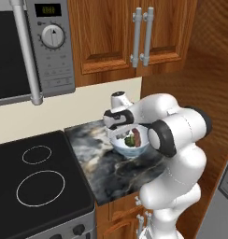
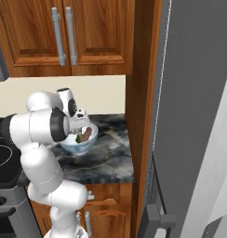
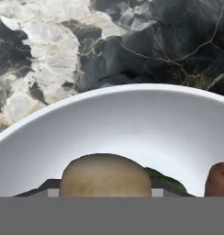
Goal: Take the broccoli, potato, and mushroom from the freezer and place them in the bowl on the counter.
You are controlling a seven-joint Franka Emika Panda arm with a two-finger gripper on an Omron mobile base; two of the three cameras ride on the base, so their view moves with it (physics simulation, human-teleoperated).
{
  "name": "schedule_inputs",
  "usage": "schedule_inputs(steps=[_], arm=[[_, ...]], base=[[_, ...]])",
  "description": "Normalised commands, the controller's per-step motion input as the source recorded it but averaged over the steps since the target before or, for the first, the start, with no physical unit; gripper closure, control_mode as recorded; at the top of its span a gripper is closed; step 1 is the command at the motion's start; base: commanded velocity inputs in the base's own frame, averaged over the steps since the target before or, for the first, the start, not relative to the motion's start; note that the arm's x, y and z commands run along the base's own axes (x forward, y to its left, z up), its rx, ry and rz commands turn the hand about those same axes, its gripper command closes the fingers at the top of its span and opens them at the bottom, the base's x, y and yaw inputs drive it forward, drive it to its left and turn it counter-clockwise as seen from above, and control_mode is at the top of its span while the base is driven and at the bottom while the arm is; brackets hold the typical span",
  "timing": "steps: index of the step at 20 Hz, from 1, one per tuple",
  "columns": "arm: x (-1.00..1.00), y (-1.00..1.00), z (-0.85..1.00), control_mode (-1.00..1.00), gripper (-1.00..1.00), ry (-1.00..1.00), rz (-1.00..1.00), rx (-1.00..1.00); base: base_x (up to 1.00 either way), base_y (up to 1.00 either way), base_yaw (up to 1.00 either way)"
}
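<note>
Hand view's lower centre shows the gripper (image 3: pixel 105 193) clasping the tan mushroom (image 3: pixel 105 176) directly above the bowl (image 3: pixel 114 119).

The bench (image 3: pixel 109 46) is black-and-grey marbled stone with pale veins. The bowl (image 3: pixel 132 124) is smooth white, tinged bluish-grey. In it, a tan mushroom (image 3: pixel 104 176), dark green broccoli (image 3: pixel 166 180), and at 3 o'clock a reddish-brown potato (image 3: pixel 218 180).
</note>
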Motion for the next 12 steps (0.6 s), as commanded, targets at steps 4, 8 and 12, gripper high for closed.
schedule_inputs(steps=[4, 8, 12], arm=[[0.04, 0.00, -0.08, -1.00, -1.00, 0.00, 0.00, 0.00], [-0.26, -0.04, 0.07, -1.00, -1.00, 0.00, -0.01, 0.00], [-0.66, -0.21, 0.41, -1.00, -1.00, -0.01, -0.08, 0.03]], base=[[0.00, 0.00, 0.00], [0.00, 0.00, 0.00], [0.00, 0.00, 0.00]])
